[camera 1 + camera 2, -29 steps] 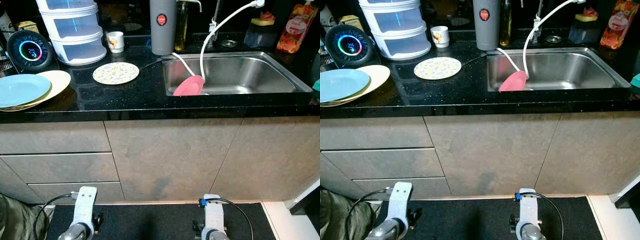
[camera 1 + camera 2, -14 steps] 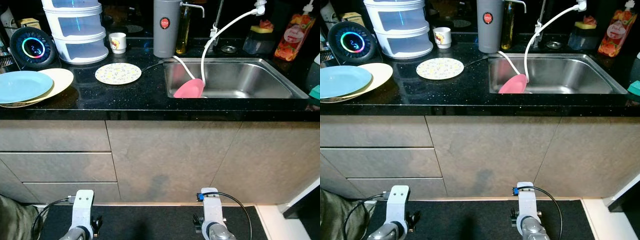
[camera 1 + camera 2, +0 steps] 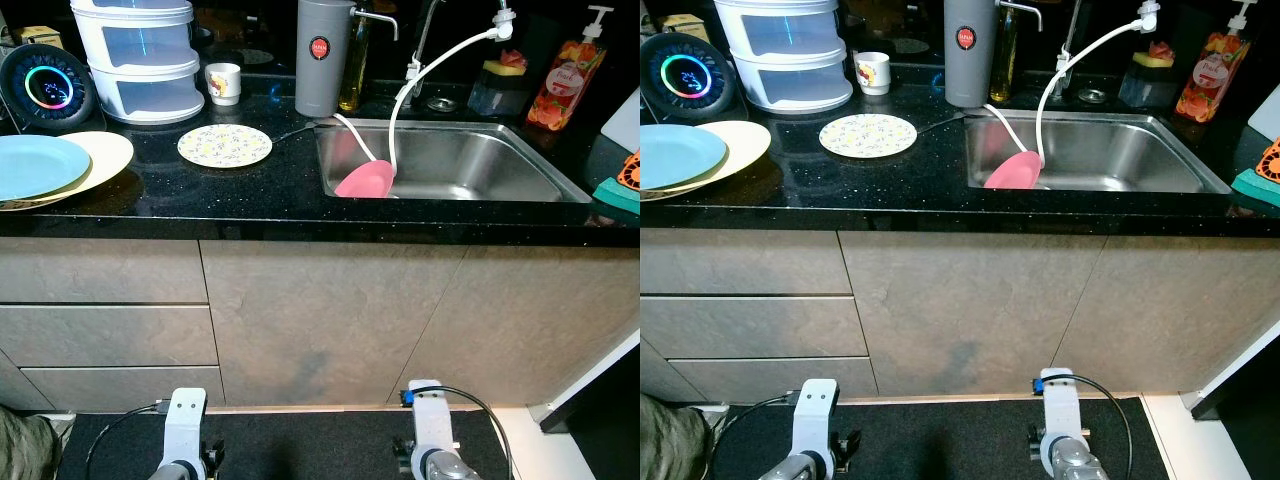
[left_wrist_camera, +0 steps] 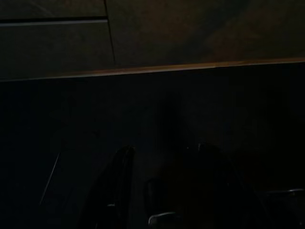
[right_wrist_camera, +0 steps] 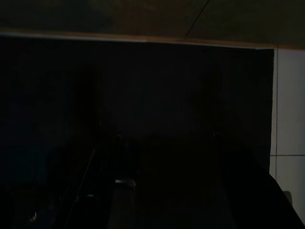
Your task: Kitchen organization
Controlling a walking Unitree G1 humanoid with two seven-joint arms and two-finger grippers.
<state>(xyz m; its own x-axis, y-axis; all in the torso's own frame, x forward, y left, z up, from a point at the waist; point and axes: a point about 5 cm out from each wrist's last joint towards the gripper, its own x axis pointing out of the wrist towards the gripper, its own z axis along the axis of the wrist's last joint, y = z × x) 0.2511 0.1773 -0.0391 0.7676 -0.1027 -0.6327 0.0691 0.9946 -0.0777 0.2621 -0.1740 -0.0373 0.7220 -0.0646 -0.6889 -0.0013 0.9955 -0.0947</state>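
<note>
On the black countertop (image 3: 300,195) a blue plate (image 3: 35,165) lies on a cream plate (image 3: 108,152) at the far left. A small patterned plate (image 3: 225,145) sits beside the steel sink (image 3: 470,160). A pink scoop-like dish (image 3: 365,180) leans in the sink's left corner under a white hose (image 3: 398,90). Behind stand a white cup (image 3: 222,83) and a tall grey flask (image 3: 320,55). My left arm (image 3: 186,435) and right arm (image 3: 429,435) hang idle low before the cabinet. Both wrist views are very dark.
Stacked white containers (image 3: 140,55) and a round device with a glowing ring (image 3: 45,88) stand at the back left. A soap bottle (image 3: 565,70) and a sponge holder (image 3: 498,85) stand behind the sink. Drawers (image 3: 100,335) are at lower left. A black mat (image 3: 300,450) covers the floor.
The whole picture has shifted as the camera moved back and slightly right. Nothing on the counter has moved, and both arms hang as before.
</note>
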